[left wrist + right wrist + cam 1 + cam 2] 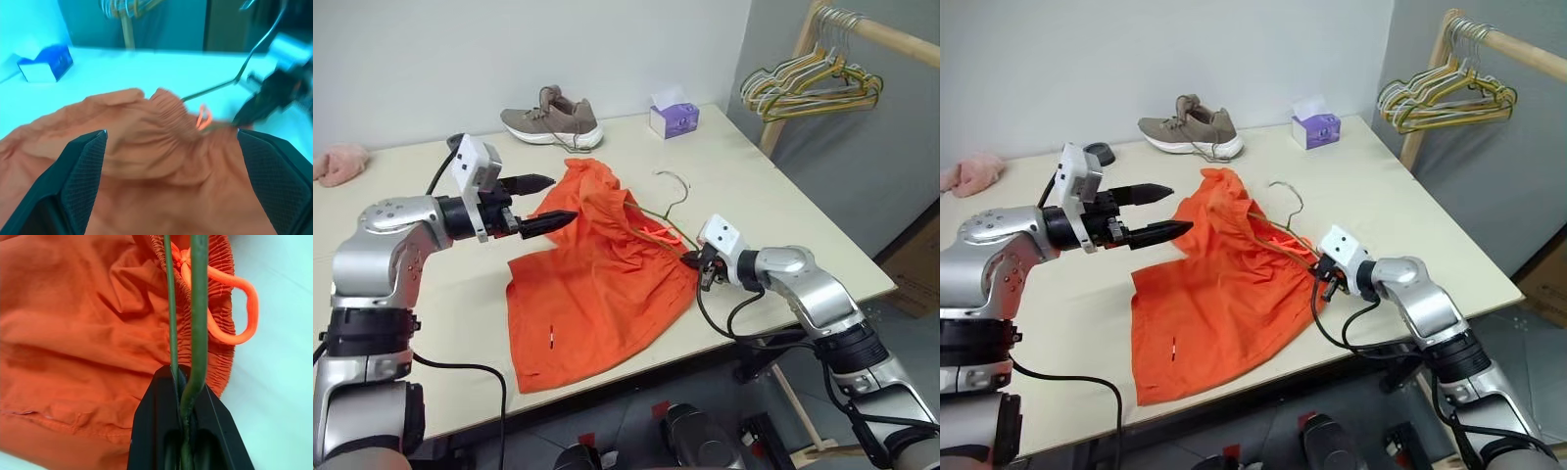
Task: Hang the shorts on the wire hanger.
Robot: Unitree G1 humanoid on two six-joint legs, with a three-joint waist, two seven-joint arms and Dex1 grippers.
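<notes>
**Lighting and picture quality**

Head views: bright, even room light, soft and diffuse. Faint shadows under the shoe (551,119) and along the shorts (590,284) edge on the counter (773,211). No glare. Left wrist view: motion blur across the frame, worst on the hanger (254,49) and background. Right wrist view: sharp on the fabric, wire close to the lens slightly soft.
</notes>
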